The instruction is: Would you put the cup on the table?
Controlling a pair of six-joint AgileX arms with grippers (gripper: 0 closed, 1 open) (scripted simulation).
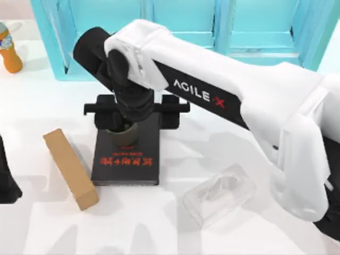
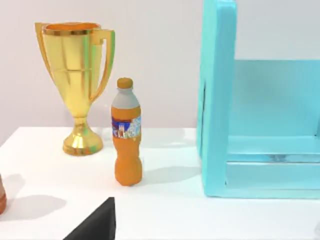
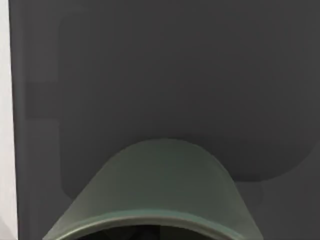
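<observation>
The dark olive-green cup (image 1: 124, 134) stands upright on the black book with red lettering (image 1: 127, 159), near the book's far end. My right gripper (image 1: 136, 112) hangs straight over it, pointing down. Its two black fingers (image 1: 171, 110) are spread wide along the rail, far wider than the cup, so it is open. In the right wrist view the cup (image 3: 155, 190) is very close, with the dark book cover (image 3: 150, 75) behind it and a strip of white table (image 3: 4, 125) beside it. My left arm (image 1: 6, 180) is parked at the table's left edge.
A tan block (image 1: 70, 169) lies left of the book, and a clear plastic box (image 1: 219, 195) to its right. The turquoise shelf unit (image 1: 186, 26) lines the back. An orange bottle (image 1: 8, 49) stands at the back left. A gold trophy (image 2: 80, 85) stands behind it in the left wrist view.
</observation>
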